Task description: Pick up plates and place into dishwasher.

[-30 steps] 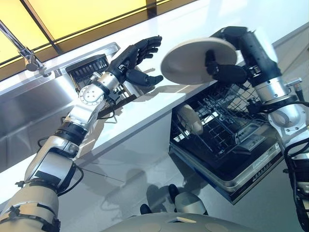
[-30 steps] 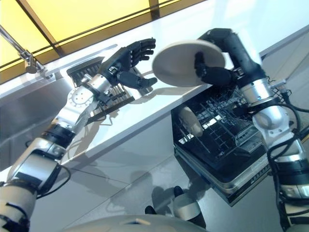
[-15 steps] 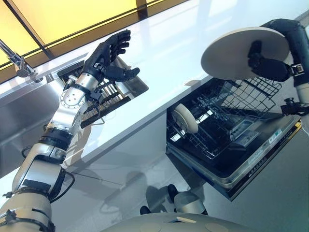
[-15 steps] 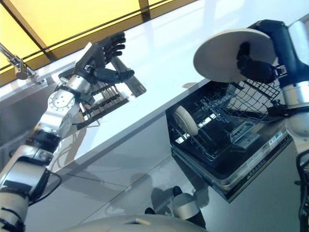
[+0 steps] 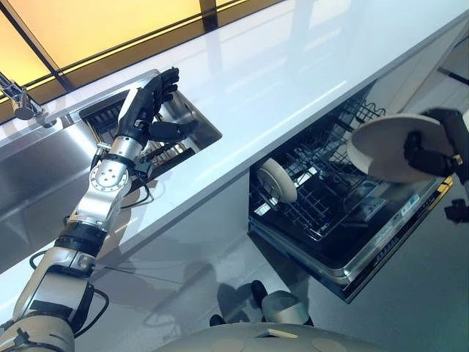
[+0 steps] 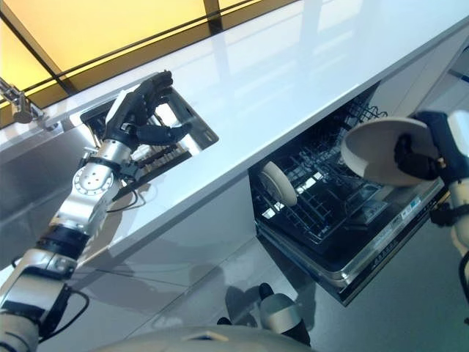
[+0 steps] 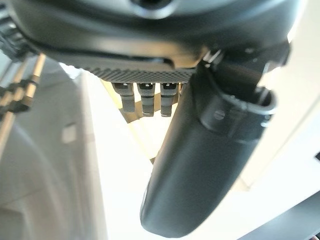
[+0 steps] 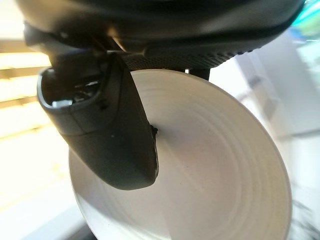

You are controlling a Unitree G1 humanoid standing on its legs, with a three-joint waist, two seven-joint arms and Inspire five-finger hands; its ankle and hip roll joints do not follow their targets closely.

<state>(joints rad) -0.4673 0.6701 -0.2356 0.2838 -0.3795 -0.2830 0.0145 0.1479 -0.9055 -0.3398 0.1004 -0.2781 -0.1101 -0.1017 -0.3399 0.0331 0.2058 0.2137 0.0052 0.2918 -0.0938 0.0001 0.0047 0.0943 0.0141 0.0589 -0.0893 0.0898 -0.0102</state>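
Currently: right hand (image 5: 426, 154) at 3 o'clock of the head view, thumb and fingers pinching the rim of a white plate (image 5: 387, 147). Plate held tilted, face toward the camera, above the open dishwasher (image 5: 344, 220), over the far right part of the lower rack (image 5: 322, 198); clear of the rack wires, not touching. Right wrist view: thumb (image 8: 107, 132) pressed flat across the plate's upper face (image 8: 215, 185), concentric rings visible on that face; fingers behind the plate, hidden.

Second plate (image 5: 277, 180), white, already standing on edge in the rack at its near left corner, roughly 9 o'clock of the held plate, well apart from it.

Dishwasher door (image 5: 381, 249) folded down, rack drawn out over it, under the front edge of the white desk (image 5: 293, 66).

Left hand (image 5: 150, 110) at 10 o'clock of the view, raised above the sink area, empty. Fingers straight and spread, pointing up toward 12 o'clock; thumb (image 5: 172, 130) extended sideways toward 3 o'clock. Left wrist view: thumb (image 7: 210, 150) out straight, fingertips (image 7: 145, 100) in a row beside it, nothing between them.

Dark dish rack (image 5: 146, 147) with slats beneath and behind the left hand, set inside the steel sink (image 5: 44, 191). Tap (image 5: 18, 103) at 10 o'clock, far left edge. Yellow panel (image 5: 110, 22) along the top behind the desk.
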